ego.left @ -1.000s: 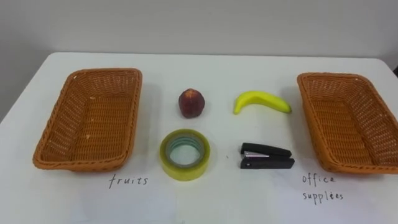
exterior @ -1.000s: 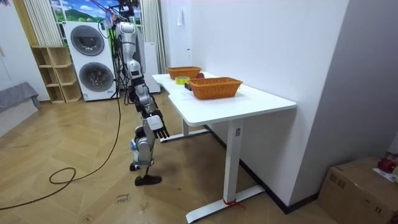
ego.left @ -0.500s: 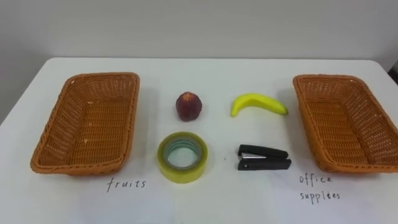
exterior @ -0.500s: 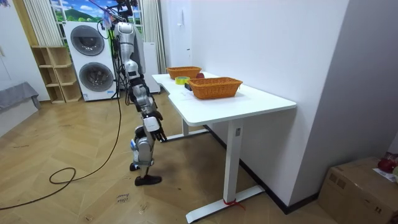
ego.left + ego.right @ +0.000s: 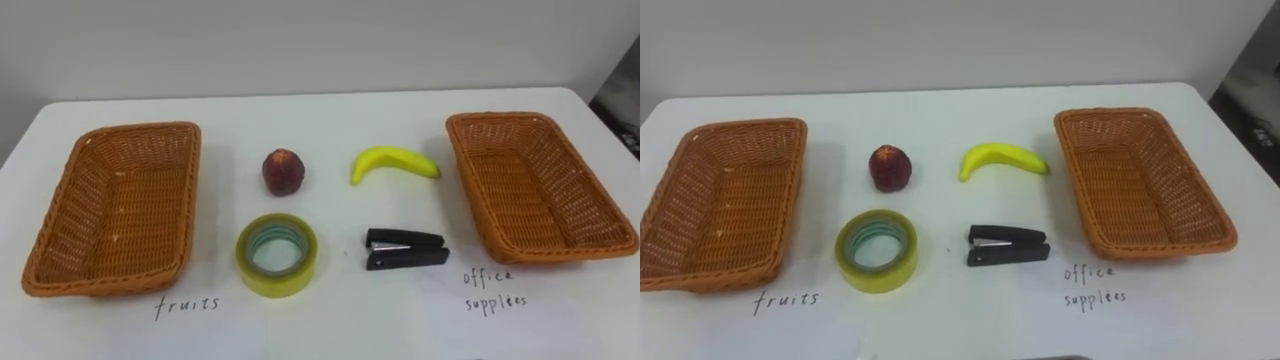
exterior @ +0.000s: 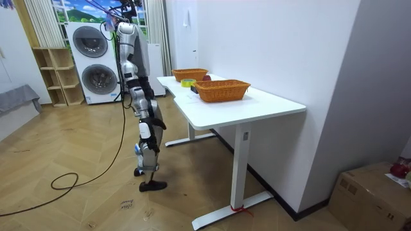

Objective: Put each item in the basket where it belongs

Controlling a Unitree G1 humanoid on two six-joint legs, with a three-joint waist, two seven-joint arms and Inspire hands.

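Peach (image 5: 284,171), banana (image 5: 393,162), tape (image 5: 276,286), stapler (image 5: 405,250) staged for sorting between fruits basket (image 5: 62,215) and supplies basket (image 5: 530,185); right robot hand (image 6: 156,122) empty, whether open we cannot tell.

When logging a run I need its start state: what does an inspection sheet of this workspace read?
Surface: white table, a handwritten label before each basket.
Job's things: left basket and right basket empty; peach, banana, tape roll, stapler lie between them, apart.
Clutter: nothing seen.
Hands: right hand hangs beside the robot, below the tabletop.
Cables: nothing seen besides the robot's own.
Surroundings: washing machines, wooden shelf, cardboard box.
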